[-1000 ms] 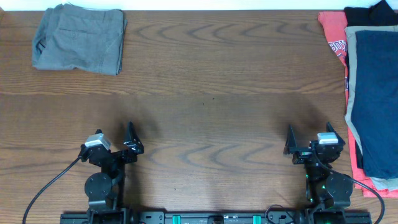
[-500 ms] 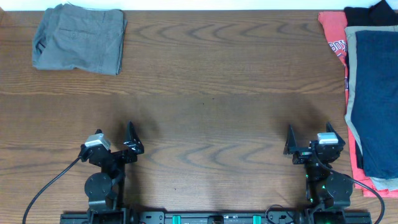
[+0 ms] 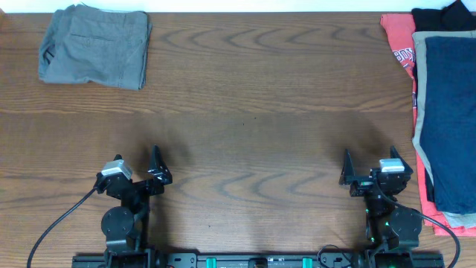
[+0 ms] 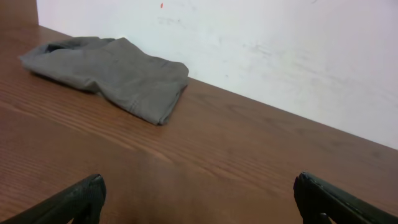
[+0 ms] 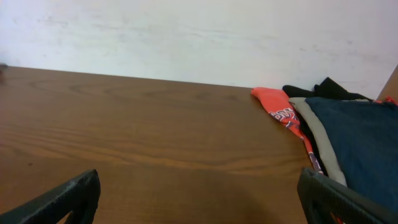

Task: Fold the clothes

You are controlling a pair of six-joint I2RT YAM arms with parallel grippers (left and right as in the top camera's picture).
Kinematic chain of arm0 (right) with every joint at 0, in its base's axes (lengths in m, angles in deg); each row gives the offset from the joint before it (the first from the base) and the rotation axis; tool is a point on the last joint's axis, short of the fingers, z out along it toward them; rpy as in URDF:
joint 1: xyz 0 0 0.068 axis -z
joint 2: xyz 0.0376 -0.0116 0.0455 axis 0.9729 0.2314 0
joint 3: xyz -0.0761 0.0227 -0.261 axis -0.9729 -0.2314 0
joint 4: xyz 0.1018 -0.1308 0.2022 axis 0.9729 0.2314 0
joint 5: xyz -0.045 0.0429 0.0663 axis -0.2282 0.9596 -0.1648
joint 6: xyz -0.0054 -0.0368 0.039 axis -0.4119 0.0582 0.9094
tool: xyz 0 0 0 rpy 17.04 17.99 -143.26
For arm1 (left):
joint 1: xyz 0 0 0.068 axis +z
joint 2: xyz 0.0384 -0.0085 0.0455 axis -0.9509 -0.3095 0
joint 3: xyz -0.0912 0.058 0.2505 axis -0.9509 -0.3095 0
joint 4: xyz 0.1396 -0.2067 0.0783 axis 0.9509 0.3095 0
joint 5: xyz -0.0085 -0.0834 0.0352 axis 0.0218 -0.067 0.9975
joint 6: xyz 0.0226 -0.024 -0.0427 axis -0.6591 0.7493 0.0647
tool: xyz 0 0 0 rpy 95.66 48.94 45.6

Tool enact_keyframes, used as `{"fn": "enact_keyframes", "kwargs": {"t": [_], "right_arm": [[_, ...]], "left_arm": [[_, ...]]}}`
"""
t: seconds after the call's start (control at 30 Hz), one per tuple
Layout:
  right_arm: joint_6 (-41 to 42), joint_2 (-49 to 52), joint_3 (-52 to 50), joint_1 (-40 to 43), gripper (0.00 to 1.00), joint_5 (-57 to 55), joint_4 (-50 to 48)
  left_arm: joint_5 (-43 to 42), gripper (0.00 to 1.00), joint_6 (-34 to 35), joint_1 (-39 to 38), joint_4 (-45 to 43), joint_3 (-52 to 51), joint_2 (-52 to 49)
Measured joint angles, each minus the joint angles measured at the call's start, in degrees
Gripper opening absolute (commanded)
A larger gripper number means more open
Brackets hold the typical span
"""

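Presently left pincer (image 4: 199,193), right pincer (image 5: 199,186) agape, empty; navy shorts (image 3: 450,112) untouched.

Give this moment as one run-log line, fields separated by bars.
left gripper: open, empty | right gripper: open, empty | folded grey cloth shorts: far-left corner | dark navy cloth shorts: atop garment pile, right edge
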Motion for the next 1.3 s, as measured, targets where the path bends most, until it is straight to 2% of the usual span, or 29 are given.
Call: {"fn": "enact_keyframes", "kwargs": {"t": [0.6, 0.7, 0.93, 1.13, 1.3], "right_arm": [[0.6, 0.0, 0.0, 0.0, 0.99, 0.9, -1.6], [4.7, 0.0, 0.0, 0.0, 0.99, 5.2, -2.3], [21.9, 0.0, 0.0, 0.0, 0.99, 21.4, -3.1], [35.3, 0.0, 0.0, 0.0, 0.99, 25.8, -5.4], [39.6, 0.0, 0.0, 0.0, 0.99, 28.5, -8.9]], "left_arm": [[0.0, 0.98, 0.0, 0.0, 0.0, 0.0, 0.0], [0.0, 0.98, 0.0, 0.0, 0.0, 0.0, 0.0], [0.0, 0.98, 0.0, 0.0, 0.0, 0.0, 0.0], [0.0, 0.98, 0.0, 0.0, 0.0, 0.0, 0.0], [0.0, 0.98, 0.0, 0.0, 0.0, 0.0, 0.0]]}}
